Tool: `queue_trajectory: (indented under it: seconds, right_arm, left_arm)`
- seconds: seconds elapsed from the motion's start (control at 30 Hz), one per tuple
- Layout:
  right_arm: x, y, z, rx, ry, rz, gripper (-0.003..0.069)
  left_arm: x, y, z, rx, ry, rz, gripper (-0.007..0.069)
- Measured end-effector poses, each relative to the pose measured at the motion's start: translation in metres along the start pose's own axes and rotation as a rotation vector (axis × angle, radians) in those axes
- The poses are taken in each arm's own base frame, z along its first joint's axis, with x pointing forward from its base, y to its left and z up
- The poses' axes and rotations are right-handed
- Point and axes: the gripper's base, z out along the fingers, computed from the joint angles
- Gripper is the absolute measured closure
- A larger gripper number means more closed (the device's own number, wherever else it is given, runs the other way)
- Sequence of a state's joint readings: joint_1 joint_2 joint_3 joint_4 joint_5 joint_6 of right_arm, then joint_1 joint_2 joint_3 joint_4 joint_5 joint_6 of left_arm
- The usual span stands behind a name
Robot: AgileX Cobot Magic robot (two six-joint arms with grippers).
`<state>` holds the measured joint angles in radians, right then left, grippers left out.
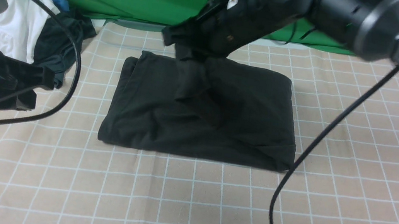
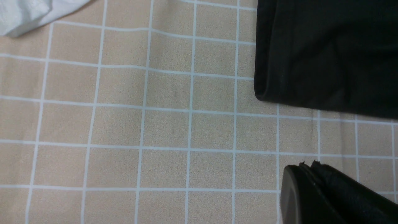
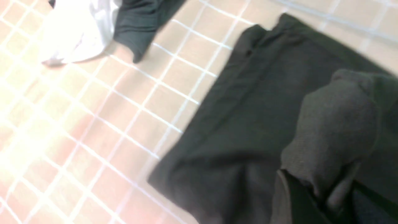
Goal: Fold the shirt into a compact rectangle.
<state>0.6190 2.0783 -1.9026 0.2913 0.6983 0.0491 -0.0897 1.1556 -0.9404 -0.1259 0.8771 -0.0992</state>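
On the checked counter [image 1: 326,208], right claw [image 1: 186,53] pinches the shirt [image 1: 197,127]; left claw [image 2: 314,193] shut, empty. We advise laying the fold over to the left.

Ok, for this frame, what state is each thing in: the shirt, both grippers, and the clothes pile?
black shirt: folded into a rough rectangle on the checked cloth, one fold of fabric pulled up at its far side.
right gripper: fingers shut on that raised fold.
left gripper: shut, empty, off the shirt's left edge.
clothes pile: crumpled, unfolded, far left.
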Motion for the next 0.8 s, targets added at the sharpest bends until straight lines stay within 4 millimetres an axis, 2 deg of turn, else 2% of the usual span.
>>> queue_trajectory:
  seconds: [0.17,0.3,0.43,0.47,0.6,0.67,0.8]
  right_arm:
    - [0.013,-0.006,0.043,-0.033,-0.012,0.089,0.0513]
    - [0.02,-0.012,0.068,-0.057,-0.043,0.173,0.0503]
    - [0.026,-0.014,0.086,-0.066,-0.078,0.217,0.0378]
    - [0.028,-0.013,0.09,-0.068,-0.079,0.196,0.0316]
    - [0.029,-0.006,0.086,-0.081,-0.048,0.058,0.0228]
    - [0.026,-0.004,0.079,-0.087,-0.027,0.016,0.0227]
    - [0.003,-0.011,0.031,-0.043,0.065,-0.136,0.0304]
  left_arm:
    - [0.0,0.0,0.0,0.001,0.003,-0.001,0.0606]
    - [0.0,0.0,0.0,0.002,0.003,-0.002,0.0606]
    - [0.0,0.0,0.0,0.004,0.003,-0.004,0.0606]
    - [0.0,0.0,0.0,0.004,0.003,-0.004,0.0606]
    - [0.0,0.0,0.0,0.005,0.003,-0.005,0.0606]
    - [0.0,0.0,0.0,0.005,0.003,-0.007,0.0606]
    - [0.0,-0.001,0.001,0.014,0.008,-0.015,0.0606]
